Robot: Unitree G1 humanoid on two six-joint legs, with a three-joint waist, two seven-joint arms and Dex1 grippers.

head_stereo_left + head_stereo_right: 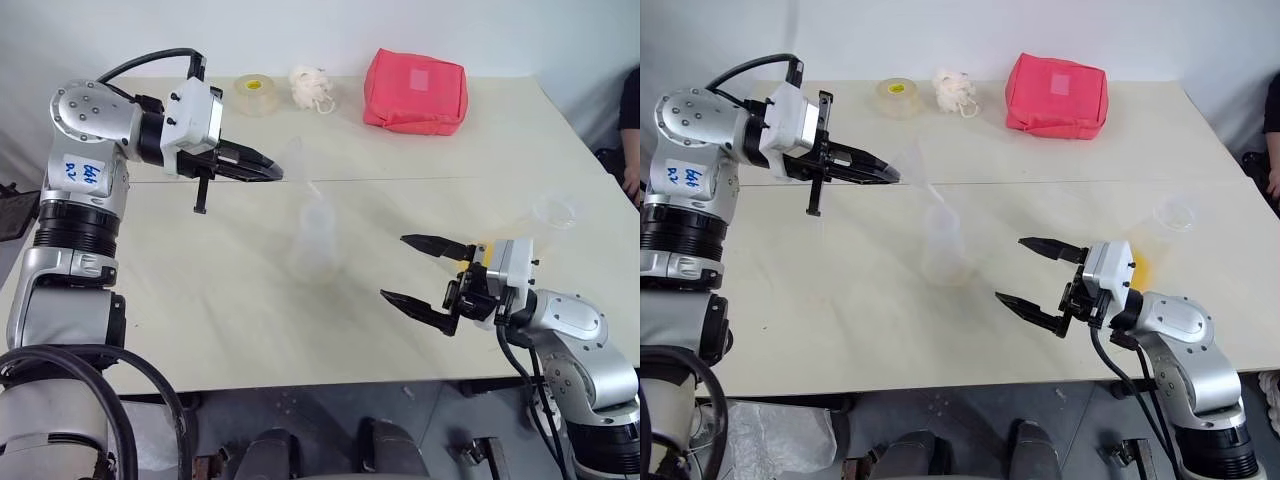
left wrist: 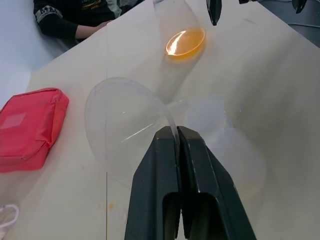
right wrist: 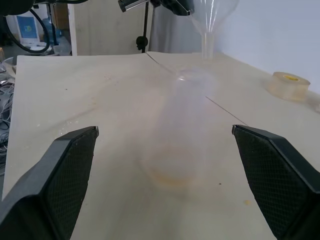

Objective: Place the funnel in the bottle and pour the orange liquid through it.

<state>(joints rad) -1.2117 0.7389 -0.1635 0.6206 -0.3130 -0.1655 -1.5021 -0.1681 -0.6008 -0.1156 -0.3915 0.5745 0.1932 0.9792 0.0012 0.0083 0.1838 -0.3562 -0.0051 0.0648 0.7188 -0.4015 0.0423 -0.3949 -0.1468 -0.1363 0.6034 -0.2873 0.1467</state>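
My left gripper [image 1: 274, 172] is shut on the rim of the clear funnel [image 2: 120, 120], holding it tilted over the middle of the table. The funnel's thin stem [image 3: 207, 47] ends just above the mouth of the empty bottle [image 1: 315, 238], which stands upright, and does not touch it. My right gripper [image 1: 394, 267] is open with nothing between its fingers, level and aimed at the bottle from the right, well short of it. The orange liquid [image 2: 185, 42] is a shallow pool in a second clear flask [image 1: 1173, 214], which stands on the table behind my right gripper.
Along the table's far edge lie a red pouch [image 1: 415, 90], a roll of tape [image 1: 257, 94] and a white fluffy ball [image 1: 311, 85]. A person's arm [image 1: 630, 120] shows at the right edge. A seam crosses the table [image 1: 200, 320] behind the bottle.
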